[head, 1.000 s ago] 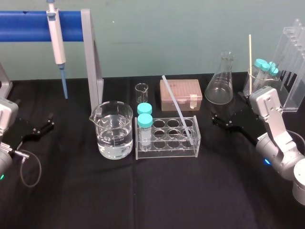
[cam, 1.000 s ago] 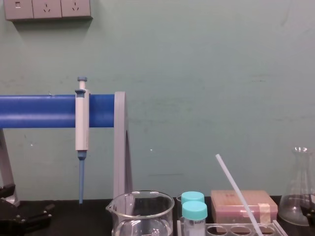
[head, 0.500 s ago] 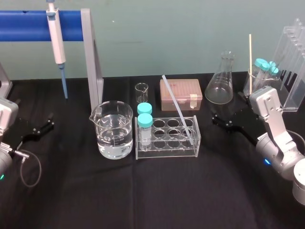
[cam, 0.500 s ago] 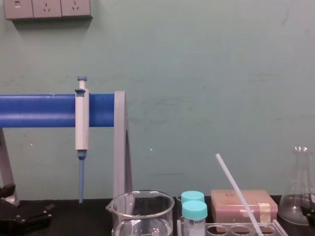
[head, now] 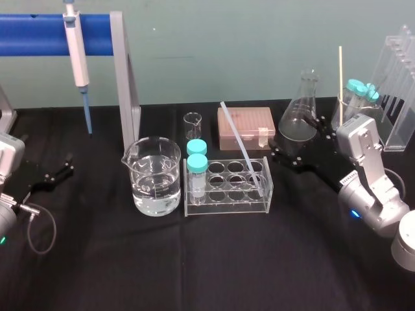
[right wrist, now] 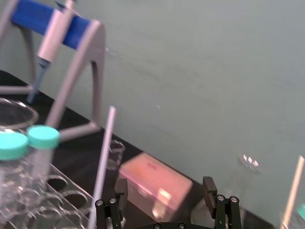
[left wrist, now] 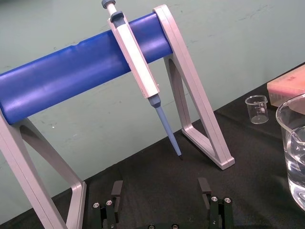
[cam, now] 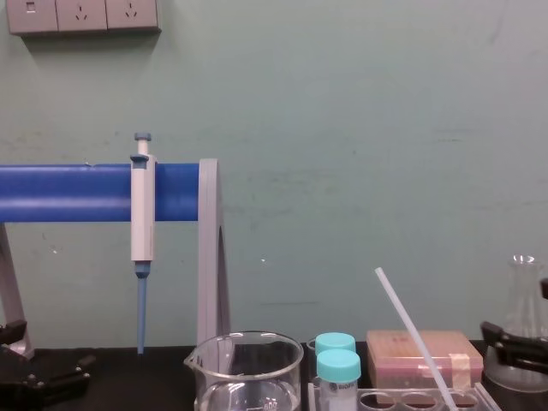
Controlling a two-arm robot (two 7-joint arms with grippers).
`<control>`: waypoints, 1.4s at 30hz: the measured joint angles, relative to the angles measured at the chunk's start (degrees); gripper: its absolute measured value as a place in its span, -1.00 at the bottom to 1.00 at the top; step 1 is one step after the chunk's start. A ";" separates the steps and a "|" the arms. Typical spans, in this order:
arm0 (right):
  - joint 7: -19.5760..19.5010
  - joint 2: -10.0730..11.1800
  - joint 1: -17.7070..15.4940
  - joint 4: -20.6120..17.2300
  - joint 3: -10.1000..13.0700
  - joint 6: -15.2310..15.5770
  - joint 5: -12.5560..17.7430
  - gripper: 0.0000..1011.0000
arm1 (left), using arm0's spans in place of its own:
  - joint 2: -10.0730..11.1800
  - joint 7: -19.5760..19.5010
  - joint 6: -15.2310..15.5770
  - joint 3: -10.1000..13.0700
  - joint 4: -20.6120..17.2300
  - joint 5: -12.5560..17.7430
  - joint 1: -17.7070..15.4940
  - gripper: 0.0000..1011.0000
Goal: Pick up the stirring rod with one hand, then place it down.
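Within the rack [head: 227,208], stirring rod [head: 241,146] leans up rear-left; left gripper [left wrist: 160,188], right gripper [right wrist: 165,186]: jaws apart.

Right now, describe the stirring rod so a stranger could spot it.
Find the clear tube rack in the middle of the table. Leaning out of its right end is the stirring rod: long, thin, translucent white, slanted, unlike the upright teal-capped tubes at its left end.

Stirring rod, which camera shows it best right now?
The head view: the whole stirring rod shows, leaning in the tube rack. The chest view cuts off its lower end; the right wrist view shows its upper length.
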 joint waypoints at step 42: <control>28.30 -10.36 16.24 19.82 0.82 -2.48 9.96 0.98 | 0.00 0.00 0.00 0.00 0.00 0.00 0.00 0.98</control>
